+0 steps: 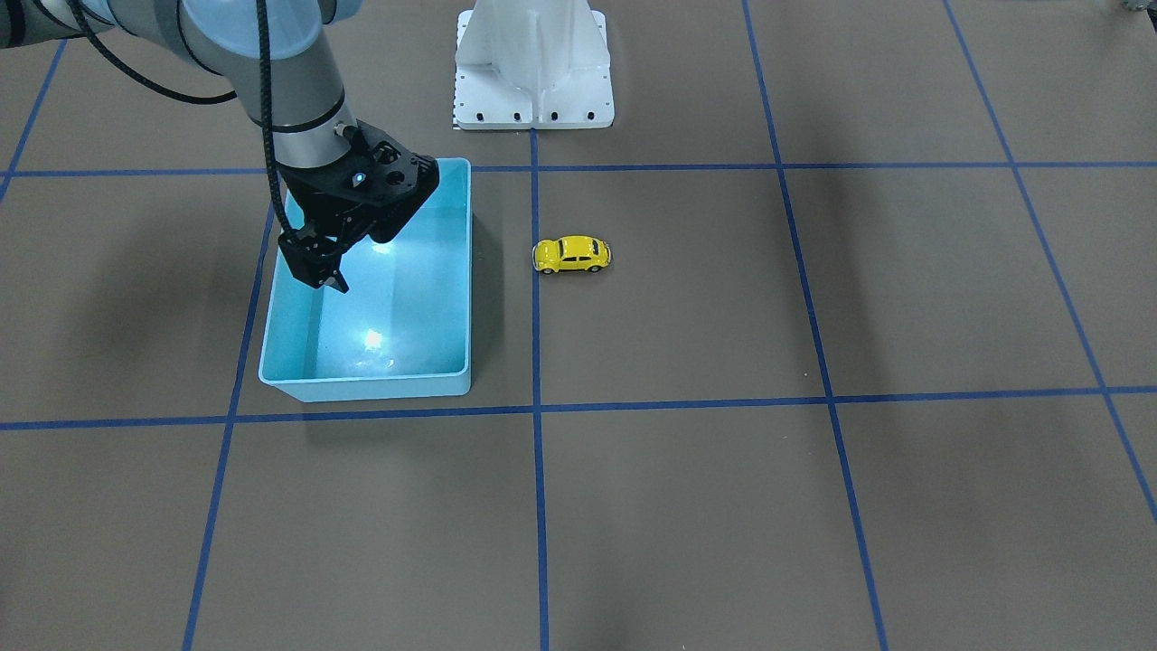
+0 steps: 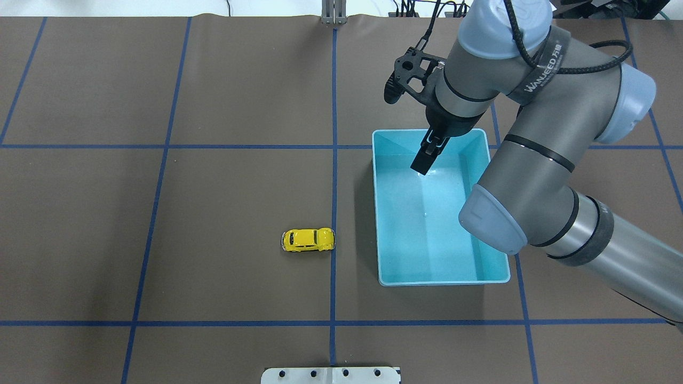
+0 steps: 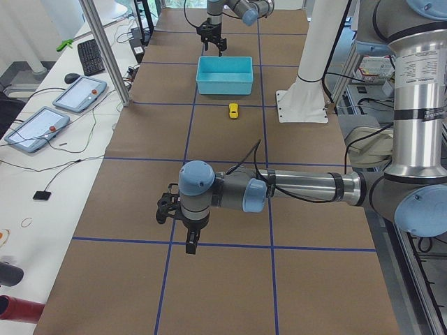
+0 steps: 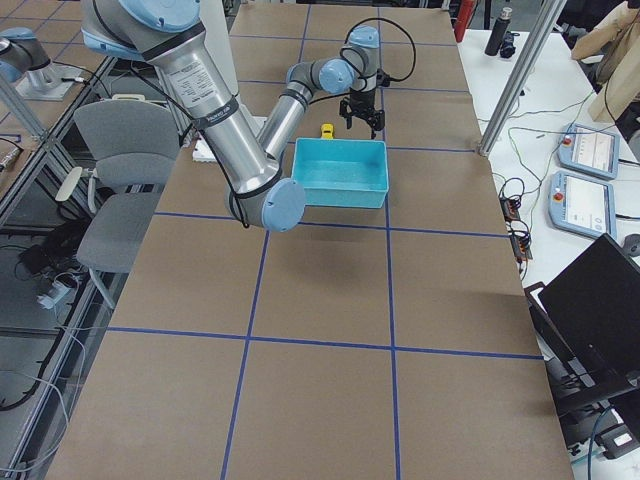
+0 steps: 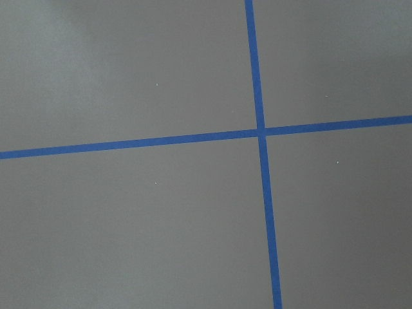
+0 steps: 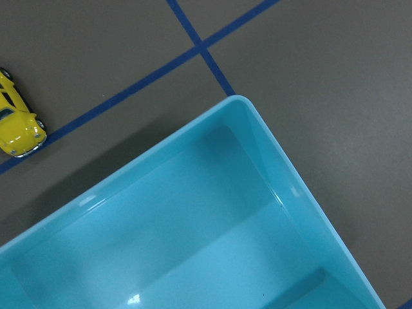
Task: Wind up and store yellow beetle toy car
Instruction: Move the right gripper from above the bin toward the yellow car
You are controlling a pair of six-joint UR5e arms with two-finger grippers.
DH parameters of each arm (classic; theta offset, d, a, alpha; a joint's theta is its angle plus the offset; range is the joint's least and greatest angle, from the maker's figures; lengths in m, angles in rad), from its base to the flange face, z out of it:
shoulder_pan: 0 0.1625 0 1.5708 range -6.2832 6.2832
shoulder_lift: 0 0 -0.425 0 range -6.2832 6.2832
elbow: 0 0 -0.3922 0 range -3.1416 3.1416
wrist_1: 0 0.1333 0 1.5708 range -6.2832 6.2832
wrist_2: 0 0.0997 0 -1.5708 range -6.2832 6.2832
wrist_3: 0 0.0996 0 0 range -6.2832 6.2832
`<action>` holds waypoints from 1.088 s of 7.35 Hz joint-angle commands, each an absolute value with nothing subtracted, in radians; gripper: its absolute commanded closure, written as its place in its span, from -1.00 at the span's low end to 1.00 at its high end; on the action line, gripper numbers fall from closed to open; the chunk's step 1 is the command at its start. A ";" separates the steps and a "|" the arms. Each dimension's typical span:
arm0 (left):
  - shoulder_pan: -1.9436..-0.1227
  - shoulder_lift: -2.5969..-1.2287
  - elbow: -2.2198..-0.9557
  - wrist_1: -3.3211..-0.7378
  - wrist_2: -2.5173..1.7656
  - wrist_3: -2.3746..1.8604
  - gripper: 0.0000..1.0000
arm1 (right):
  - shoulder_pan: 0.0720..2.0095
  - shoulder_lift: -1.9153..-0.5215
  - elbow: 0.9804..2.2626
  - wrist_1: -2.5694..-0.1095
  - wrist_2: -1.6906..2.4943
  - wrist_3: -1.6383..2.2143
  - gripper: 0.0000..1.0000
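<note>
Right claw: released, empty, above blue bin. Left claw: state cannot tell. Yellow beetle toy car: on desk, left of bin from robot's side, apart. Risk: tiny rounded body slips from pinch; wound car rolls away.

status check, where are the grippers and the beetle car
Right gripper over the blue bin, looks open, empty. Left gripper far off, state unclear. Yellow beetle toy car on the table beside the bin, not stored.

Brown-covered table with a blue tape grid, empty cyan bin on it, white mount base at the edge, two tablets and keyboard on a side desk, grey chair.
</note>
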State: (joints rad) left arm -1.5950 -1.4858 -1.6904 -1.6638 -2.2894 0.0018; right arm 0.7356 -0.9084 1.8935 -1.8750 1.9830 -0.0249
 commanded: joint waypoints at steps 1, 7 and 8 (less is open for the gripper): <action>-1.594 -1.486 -1.649 -1.669 -2.295 -0.002 -1.00 | 0.715 -0.878 1.908 -1.873 1.966 -0.120 -1.00; -1.589 -1.502 -1.634 -1.672 -2.295 -0.012 -1.00 | 0.554 -0.792 1.818 -1.772 1.948 -0.104 -1.00; -1.588 -1.517 -1.640 -1.669 -2.295 -0.014 -1.00 | 0.545 -0.795 1.718 -1.644 1.950 -0.098 -1.00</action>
State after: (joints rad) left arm -1.5891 -1.5043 -1.6379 -1.6722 -2.2946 -0.0119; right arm 0.5752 -0.8022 1.8168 -1.7709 1.9635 -0.1052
